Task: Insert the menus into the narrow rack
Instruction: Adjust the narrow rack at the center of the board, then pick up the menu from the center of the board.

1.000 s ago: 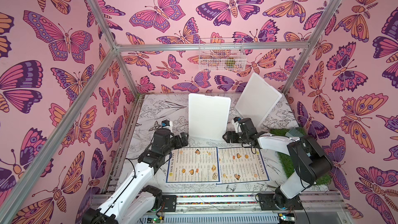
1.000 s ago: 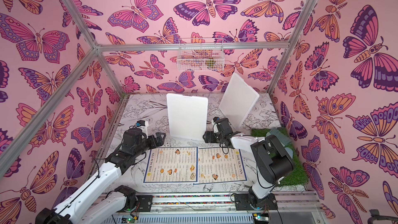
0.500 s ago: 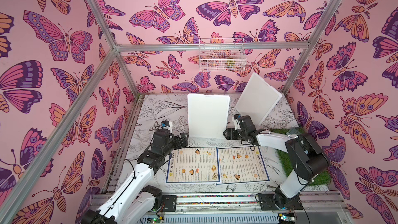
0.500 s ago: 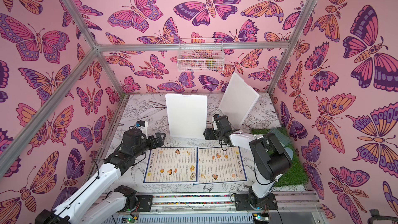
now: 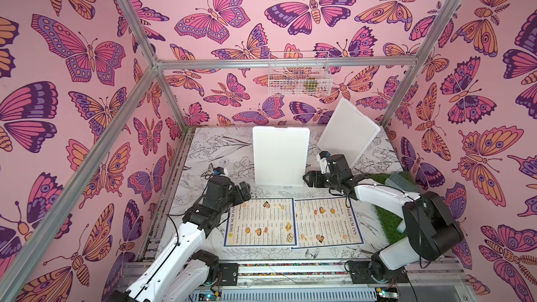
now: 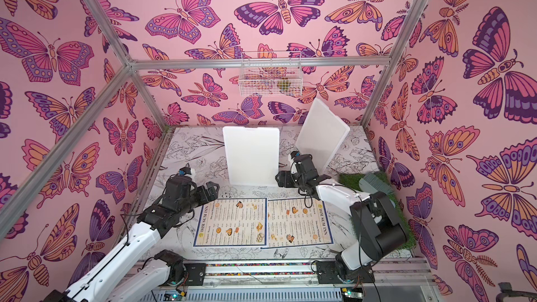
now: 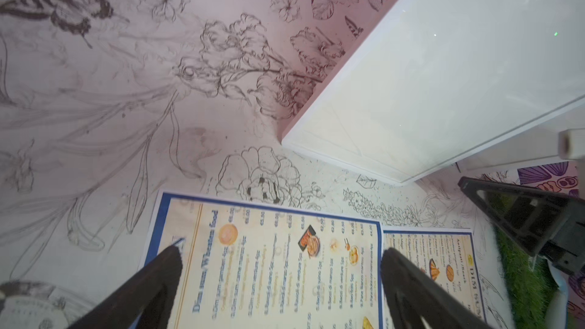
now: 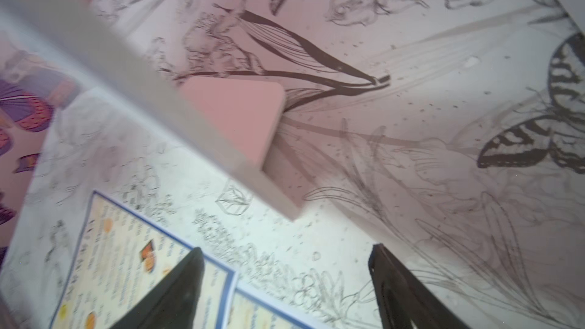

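Note:
Two menus lie flat side by side near the table's front, the left menu (image 5: 260,222) (image 6: 232,222) (image 7: 269,264) and the right menu (image 5: 325,222) (image 6: 299,222) (image 7: 443,267). The narrow rack (image 5: 299,74) (image 6: 270,75), a white wire basket, hangs on the back rail high above them. My left gripper (image 5: 245,191) (image 7: 281,257) is open, well above the table near the left menu's far left corner, holding nothing. My right gripper (image 5: 309,178) (image 8: 286,251) is open and empty over bare table, just beyond the menus' far edges (image 8: 152,267).
A white board (image 5: 280,155) stands upright mid-table, right beside my right gripper. A second white board (image 5: 347,132) leans tilted at the back right. A green turf mat (image 5: 389,222) with a grey brush (image 5: 399,181) lies along the right side.
The right arm has raised its gripper slightly, the gripper staying beside the upright board. The left arm has shifted and turned slightly; both menus have not moved.

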`<state>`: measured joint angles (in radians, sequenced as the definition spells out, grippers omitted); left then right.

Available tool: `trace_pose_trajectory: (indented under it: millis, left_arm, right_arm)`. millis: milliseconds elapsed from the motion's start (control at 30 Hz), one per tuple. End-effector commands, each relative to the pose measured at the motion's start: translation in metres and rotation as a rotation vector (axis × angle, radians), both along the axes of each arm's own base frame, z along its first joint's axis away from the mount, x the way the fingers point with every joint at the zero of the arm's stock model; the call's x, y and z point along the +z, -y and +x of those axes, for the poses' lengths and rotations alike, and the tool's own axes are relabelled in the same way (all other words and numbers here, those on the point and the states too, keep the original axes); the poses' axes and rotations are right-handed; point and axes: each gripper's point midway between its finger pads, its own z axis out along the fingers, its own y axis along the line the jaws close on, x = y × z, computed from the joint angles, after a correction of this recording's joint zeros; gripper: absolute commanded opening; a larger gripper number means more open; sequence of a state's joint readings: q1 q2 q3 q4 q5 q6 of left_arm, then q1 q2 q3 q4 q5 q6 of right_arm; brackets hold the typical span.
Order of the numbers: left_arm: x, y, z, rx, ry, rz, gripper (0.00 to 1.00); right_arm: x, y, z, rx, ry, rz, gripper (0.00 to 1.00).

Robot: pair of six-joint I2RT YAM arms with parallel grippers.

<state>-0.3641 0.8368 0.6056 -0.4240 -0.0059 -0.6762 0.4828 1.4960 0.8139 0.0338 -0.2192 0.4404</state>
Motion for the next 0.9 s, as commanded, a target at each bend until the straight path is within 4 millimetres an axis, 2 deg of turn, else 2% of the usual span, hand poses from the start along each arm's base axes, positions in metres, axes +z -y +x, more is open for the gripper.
trace_pose_trajectory:
  millis: [0,133,267,433,567,733,867]
  left_arm:
    - [-0.031,-0.006,-0.043,0.062,-0.212,-0.015,0.99]
    - [-0.054,0.001,-0.077,0.056,-0.321,-0.053,0.99]
    - [-0.073,-0.005,-0.091,0.08,-0.379,-0.028,0.99]
    - [-0.075,-0.013,-0.082,0.103,-0.372,0.016,0.99]
    - [-0.077,-0.018,-0.069,0.11,-0.389,0.011,0.99]
    - [-0.08,-0.033,-0.055,0.152,-0.401,-0.022,1.0]
    - [-0.086,-0.034,-0.049,0.147,-0.41,-0.069,0.97]
  right_arm:
    - [-0.003,-0.025,-0.038,0.159,-0.043,0.026,0.84]
    - [-0.011,-0.04,-0.058,0.229,-0.062,0.031,0.84]
    - [-0.026,-0.046,-0.072,0.267,-0.15,0.011,0.84]
    - [-0.031,-0.054,-0.084,0.288,-0.221,0.006,0.82]
    - [-0.033,-0.055,-0.091,0.2,-0.29,0.042,0.79]
    - [-0.035,-0.055,-0.111,0.095,-0.379,0.084,0.79]
    - [-0.039,-0.057,-0.125,0.057,-0.437,0.101,0.78]
